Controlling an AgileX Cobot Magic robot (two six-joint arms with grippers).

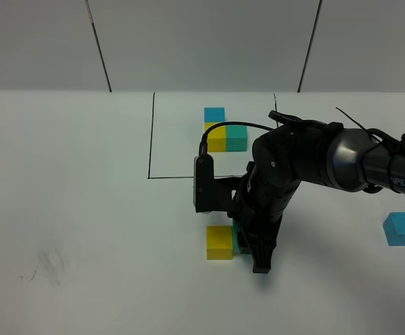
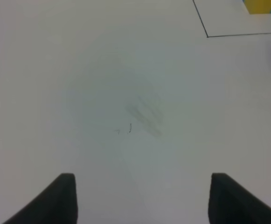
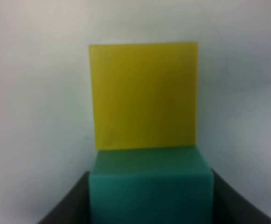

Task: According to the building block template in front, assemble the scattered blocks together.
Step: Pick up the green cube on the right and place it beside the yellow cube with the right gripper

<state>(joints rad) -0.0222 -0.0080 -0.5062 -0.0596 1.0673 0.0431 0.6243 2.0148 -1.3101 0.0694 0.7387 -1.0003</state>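
The template (image 1: 224, 130) is an L of sky-blue, yellow and teal-green cubes inside a thin black drawn rectangle (image 1: 150, 139) at the back. A loose yellow cube (image 1: 219, 242) sits on the table in front of the rectangle. My right gripper (image 1: 249, 251) reaches down beside it, shut on the loose teal-green cube (image 1: 237, 241). In the right wrist view, the teal-green cube (image 3: 150, 186) sits between the fingers (image 3: 65, 205) and touches the yellow cube (image 3: 143, 95). The loose sky-blue cube (image 1: 402, 229) lies far right. My left gripper (image 2: 142, 200) is open and empty over bare table.
The white table (image 1: 83, 209) carries a faint grey smudge (image 1: 49, 265) at the front left, also in the left wrist view (image 2: 144, 116). The rectangle's corner line (image 2: 205, 25) and a bit of the template's yellow cube (image 2: 261, 5) show there too.
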